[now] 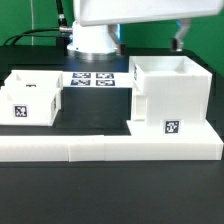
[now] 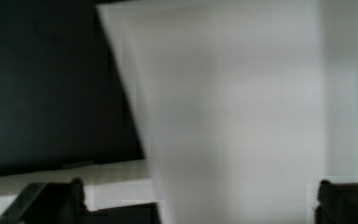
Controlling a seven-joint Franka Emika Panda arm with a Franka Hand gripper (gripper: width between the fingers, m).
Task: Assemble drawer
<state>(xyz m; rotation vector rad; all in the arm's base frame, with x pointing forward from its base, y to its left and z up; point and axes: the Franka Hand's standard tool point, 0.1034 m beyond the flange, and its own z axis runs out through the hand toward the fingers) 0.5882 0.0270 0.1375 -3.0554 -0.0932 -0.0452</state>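
Note:
The tall white drawer housing (image 1: 170,96) stands at the exterior view's right, open on top, with a tag on its front. Two small white trays (image 1: 32,98) sit close together at the left; the nearer one shows a tag. My gripper (image 1: 178,43) hangs just above the housing's back rim, both fingers in view below the hand. In the wrist view the gripper (image 2: 197,203) is open, with dark fingertips (image 2: 51,201) far apart. A blurred white face of the housing (image 2: 229,110) fills the space between them. I cannot tell whether either finger touches it.
A long low white L-shaped bar (image 1: 108,148) runs along the front, against the housing, with a gap to the trays. The marker board (image 1: 93,78) lies flat behind them, in front of the arm's base (image 1: 92,40). Dark table shows elsewhere.

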